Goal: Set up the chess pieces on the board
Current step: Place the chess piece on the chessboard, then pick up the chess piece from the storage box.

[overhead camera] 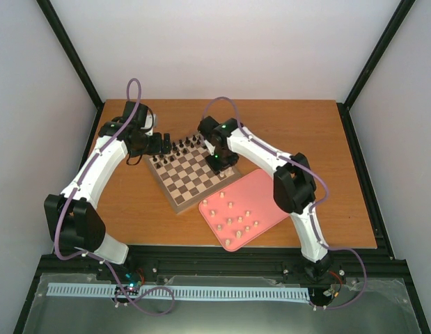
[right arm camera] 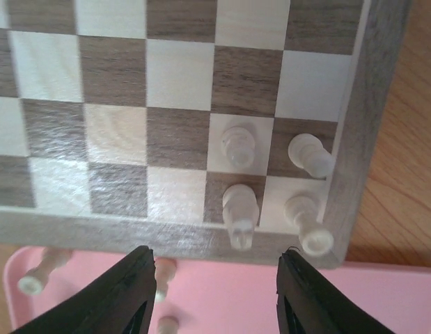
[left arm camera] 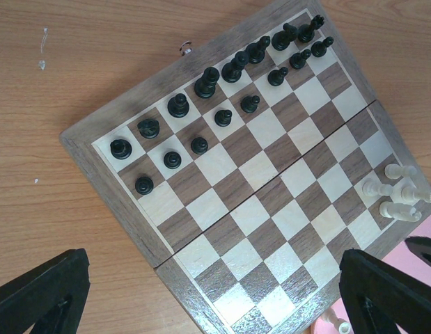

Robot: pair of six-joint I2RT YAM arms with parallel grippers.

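R end effector [right arm camera: 215, 261] apart, empty, over board [right arm camera: 118, 132] corner w/ four pieces [right arm camera: 240, 203] set. Next: reach to tray [right arm camera: 382, 299], grab another. L end effector [left arm camera: 214, 278] apart, idle.

Checkered brown-and-cream board [left arm camera: 260, 170], cream chess pieces [right arm camera: 239, 146], black pieces [left arm camera: 207, 82], pink tray [overhead camera: 262, 189]
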